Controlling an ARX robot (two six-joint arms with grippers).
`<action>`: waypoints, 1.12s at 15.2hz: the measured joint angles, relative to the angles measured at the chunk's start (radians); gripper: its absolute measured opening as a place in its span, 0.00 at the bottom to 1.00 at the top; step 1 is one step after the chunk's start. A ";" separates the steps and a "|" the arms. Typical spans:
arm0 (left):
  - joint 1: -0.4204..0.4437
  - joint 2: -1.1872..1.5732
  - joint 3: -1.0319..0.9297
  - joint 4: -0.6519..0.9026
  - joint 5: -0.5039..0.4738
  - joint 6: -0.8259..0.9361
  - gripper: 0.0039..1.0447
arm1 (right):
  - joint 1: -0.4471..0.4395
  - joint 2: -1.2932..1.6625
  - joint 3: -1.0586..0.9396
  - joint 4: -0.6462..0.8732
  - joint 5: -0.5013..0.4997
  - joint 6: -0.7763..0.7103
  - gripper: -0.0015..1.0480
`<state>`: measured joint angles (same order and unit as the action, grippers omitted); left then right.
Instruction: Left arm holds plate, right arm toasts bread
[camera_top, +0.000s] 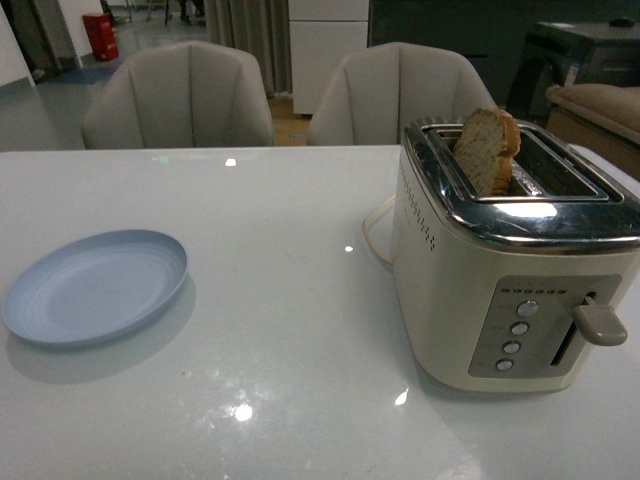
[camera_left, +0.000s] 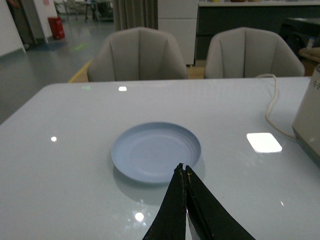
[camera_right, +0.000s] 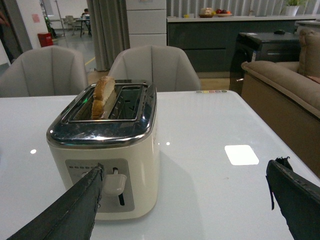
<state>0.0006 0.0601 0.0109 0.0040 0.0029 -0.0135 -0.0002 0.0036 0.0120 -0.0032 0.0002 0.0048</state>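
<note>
left pincer (camera_left: 184, 169) clenched, tips together, empty, height above the table unclear, well back from the plate | right pincer (camera_right: 185, 172) released, jaws wide apart, facing the toaster (camera_right: 107, 150) | plate (camera_top: 95, 285) flat on white bench (camera_top: 290, 300), well left of toaster | bread (camera_top: 487, 150) upright in toaster slot, top protruding

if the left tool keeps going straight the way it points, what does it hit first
Can't say for sure. The left tool, jaws closed, points out towards the plate's side of the table. Its height above the table is unclear, so whether it would meet the plate or pass over it can't be told.
</note>
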 joint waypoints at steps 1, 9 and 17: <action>0.000 -0.051 0.001 0.013 -0.002 0.000 0.01 | 0.000 0.000 0.000 -0.001 0.000 0.000 0.94; 0.000 -0.051 0.000 -0.007 -0.003 0.000 0.22 | 0.000 0.000 0.000 0.000 0.000 0.000 0.94; 0.000 -0.051 0.000 -0.007 -0.003 0.001 0.96 | 0.000 0.000 0.000 0.000 0.000 0.000 0.94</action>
<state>0.0006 0.0086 0.0109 -0.0032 -0.0002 -0.0128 -0.0002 0.0036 0.0120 -0.0032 -0.0002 0.0048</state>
